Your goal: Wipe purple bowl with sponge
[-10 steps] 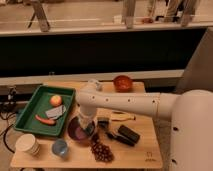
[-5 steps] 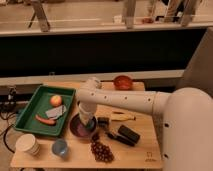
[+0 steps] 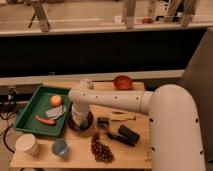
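At lower centre-left of the frame the gripper (image 3: 78,120) is down in the purple bowl (image 3: 88,121), seemingly mid-wipe; next it needs gentle circular rubbing.

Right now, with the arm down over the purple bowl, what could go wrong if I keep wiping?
The gripper sits in the purple bowl, hiding the sponge, so contact can't be confirmed. The bowl lies close beside the green tray; a hard sideways stroke may shove it into the tray. A wide sweep toward the front could hit the grapes or the light-blue cup.
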Controlling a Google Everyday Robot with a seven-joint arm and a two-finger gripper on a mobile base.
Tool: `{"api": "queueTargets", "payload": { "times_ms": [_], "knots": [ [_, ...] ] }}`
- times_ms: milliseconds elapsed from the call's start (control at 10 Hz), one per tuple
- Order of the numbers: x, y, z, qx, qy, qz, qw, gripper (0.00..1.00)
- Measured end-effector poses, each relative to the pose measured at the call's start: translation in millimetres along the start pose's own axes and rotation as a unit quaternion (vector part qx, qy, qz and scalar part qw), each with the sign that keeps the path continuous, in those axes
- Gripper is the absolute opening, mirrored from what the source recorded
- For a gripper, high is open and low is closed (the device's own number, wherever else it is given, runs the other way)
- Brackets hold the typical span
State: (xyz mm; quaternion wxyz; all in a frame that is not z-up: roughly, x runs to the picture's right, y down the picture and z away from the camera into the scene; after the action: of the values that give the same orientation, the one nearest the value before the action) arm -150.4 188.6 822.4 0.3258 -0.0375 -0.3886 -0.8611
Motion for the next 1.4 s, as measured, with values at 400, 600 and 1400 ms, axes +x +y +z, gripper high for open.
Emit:
{"api": "queueTargets", "payload": {
  "times_ms": [400,600,1400],
  "knots": [
    [-13,-28,3,0.032,-0.006,-0.027,0.9991,0.0],
    [-34,-22,2,0.033,-0.013,-0.007,0.9993,0.0],
    [-20,21,-16,-0.007,0.013,0.026,0.9996,0.0]
  ]
}}
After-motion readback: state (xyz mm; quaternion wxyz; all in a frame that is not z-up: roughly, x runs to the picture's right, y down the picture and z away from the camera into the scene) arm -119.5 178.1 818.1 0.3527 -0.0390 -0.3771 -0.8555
